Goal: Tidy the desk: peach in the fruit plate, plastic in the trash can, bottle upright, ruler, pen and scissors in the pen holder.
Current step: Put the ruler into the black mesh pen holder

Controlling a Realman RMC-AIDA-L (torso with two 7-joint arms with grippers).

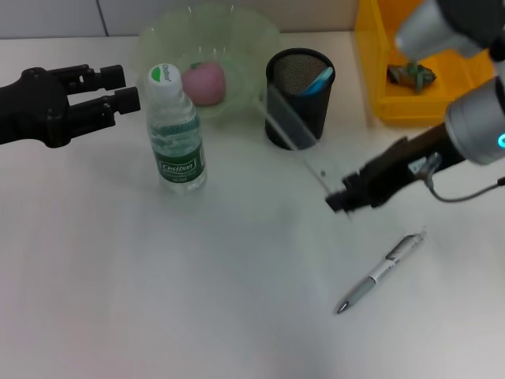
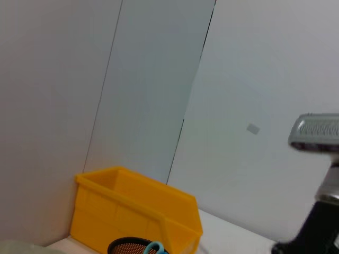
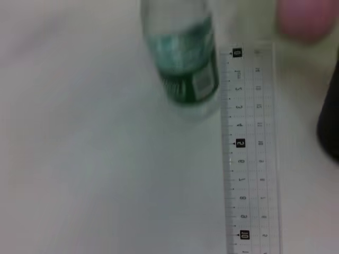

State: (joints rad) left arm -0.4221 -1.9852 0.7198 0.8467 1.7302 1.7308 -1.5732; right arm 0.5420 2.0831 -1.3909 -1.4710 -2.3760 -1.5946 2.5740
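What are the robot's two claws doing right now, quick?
Left gripper: open, holding nothing, hovering beside the bottle.
Right gripper: shut on the clear ruler, whose far end leans at the pen holder.

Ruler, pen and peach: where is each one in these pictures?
Ruler (image 3: 248, 143), right wrist view, middle of its clear printed strip.
Pen (image 1: 379, 272), head view, middle of its barrel on the desk.
Peach (image 1: 204, 84), head view, its pink skin inside the green fruit plate.
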